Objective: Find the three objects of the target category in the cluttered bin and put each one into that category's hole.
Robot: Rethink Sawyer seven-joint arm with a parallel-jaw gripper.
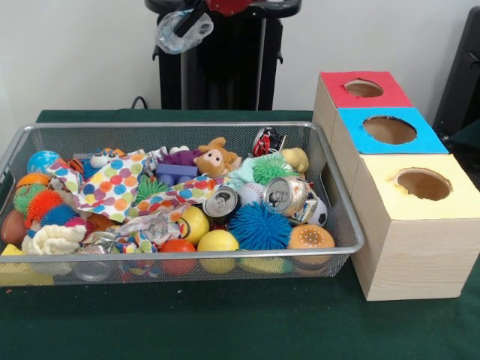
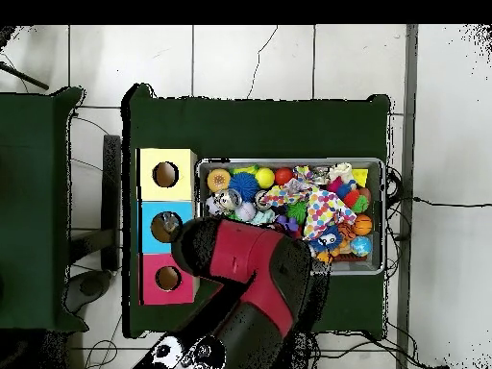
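Note:
High at the back of the front view, my gripper (image 1: 187, 18) hangs shut on a crumpled clear plastic piece (image 1: 182, 33), well above the wire-mesh bin (image 1: 330, 251). Among the bin's clutter lie crushed metal cans (image 1: 221, 202), one (image 1: 286, 195) near the right end and one (image 1: 266, 140) at the back wall. At the right stand three hole boxes: red (image 1: 335, 88), blue (image 1: 358, 139) and yellow (image 1: 386, 201). From overhead my red arm (image 2: 255, 274) hides the gripper, its elbow beside the blue box (image 2: 152, 231).
The bin also holds a polka-dot cloth (image 1: 112, 187), a plush monkey (image 1: 217, 157), a blue spiky ball (image 1: 259, 226), yellow balls (image 1: 217, 241), an orange ball (image 1: 310, 238) and other toys. A green cloth (image 1: 225, 322) covers the table.

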